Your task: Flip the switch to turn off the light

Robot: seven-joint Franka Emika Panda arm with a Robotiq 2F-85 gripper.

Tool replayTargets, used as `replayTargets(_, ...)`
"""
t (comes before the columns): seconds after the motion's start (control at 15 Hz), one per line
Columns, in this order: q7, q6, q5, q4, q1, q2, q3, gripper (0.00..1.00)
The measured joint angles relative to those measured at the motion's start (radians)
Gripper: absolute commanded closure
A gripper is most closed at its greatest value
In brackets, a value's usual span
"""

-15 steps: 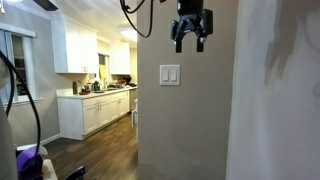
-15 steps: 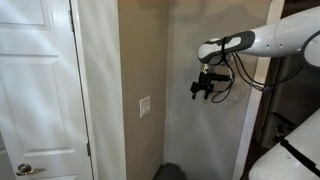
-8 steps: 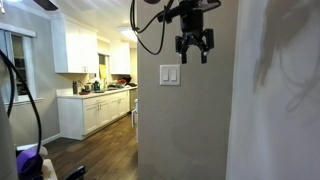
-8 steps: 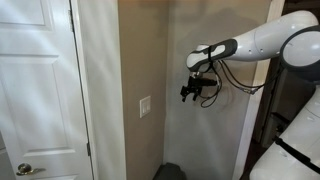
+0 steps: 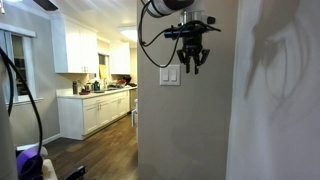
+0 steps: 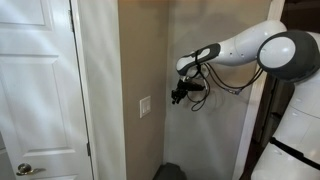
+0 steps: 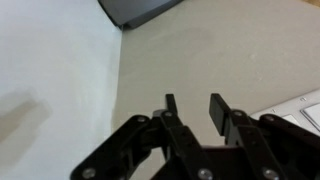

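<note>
Gripper (image 5: 192, 68) nearer switch (image 5: 170, 75); wrist view shows fingers (image 7: 218, 110) parted.

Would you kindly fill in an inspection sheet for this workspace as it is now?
Surface: beige painted wall.
Job's things: switch, a white plate with two rockers, mounted on the wall.
Clutter: items on the kitchen counter in the background.
Grippers: pincer open, close beside the switch; whether they touch cannot be told.
Cables: black cable looping off the arm.
Surroundings: kitchen with white cabinets; white door.
</note>
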Motion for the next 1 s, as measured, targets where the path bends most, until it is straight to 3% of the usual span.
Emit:
replayTargets(0.2,-0.113,0.021,0.096,0.020,0.001,0.031,0.012,1.00)
replayTargets(0.67,-0.306,0.024,0.263,0.098,0.002,0.131,0.077,1.00)
replayTargets(1.0,-0.343,0.024,0.281,0.158,0.000,0.195,0.119,1.00)
